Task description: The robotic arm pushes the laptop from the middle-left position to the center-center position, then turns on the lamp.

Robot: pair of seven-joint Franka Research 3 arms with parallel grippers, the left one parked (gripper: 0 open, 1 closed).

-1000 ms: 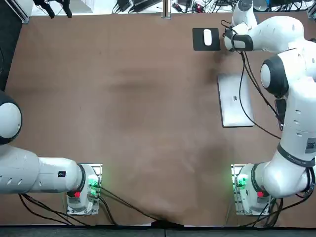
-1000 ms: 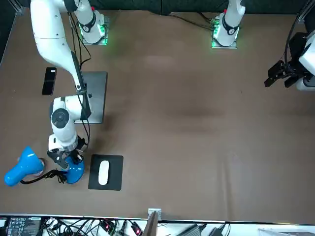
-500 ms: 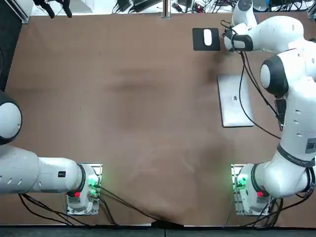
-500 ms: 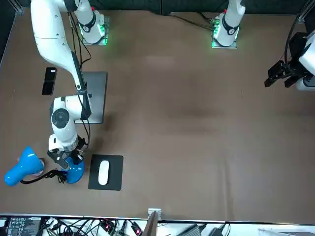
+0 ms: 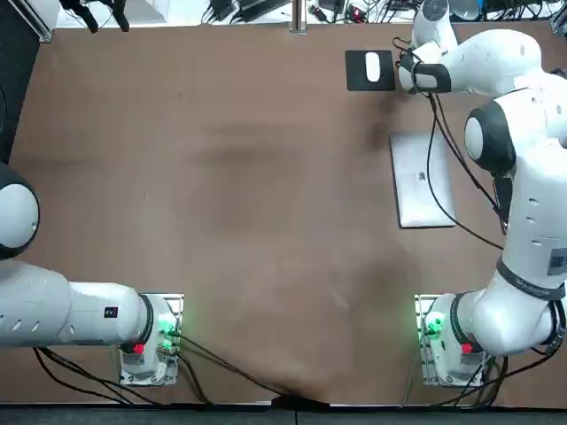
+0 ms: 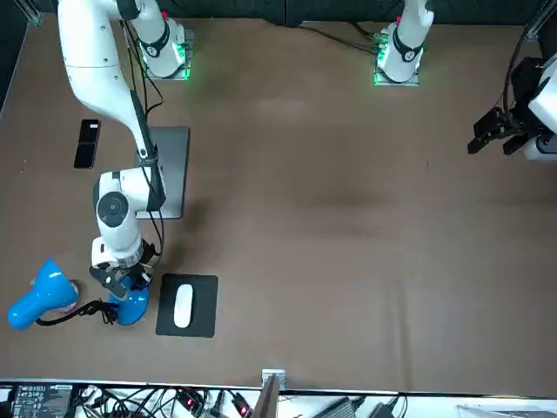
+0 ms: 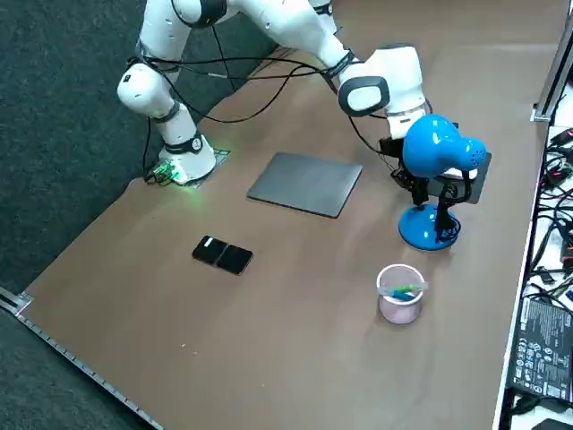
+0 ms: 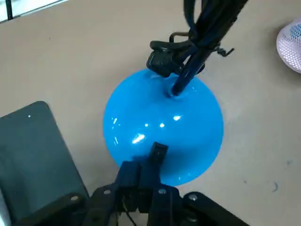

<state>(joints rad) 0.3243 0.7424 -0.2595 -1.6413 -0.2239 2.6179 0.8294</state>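
As they edge sideways, the closed right fingers (image 8: 141, 181) overhang the lamp base (image 8: 188, 117).

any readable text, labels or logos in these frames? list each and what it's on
None legible.
Small mark on the laptop lid: too small to read.
Label on the right arm: too small to read.
White print on the black box: blurred.
The right gripper, shut at the lamp base, shows no markings.
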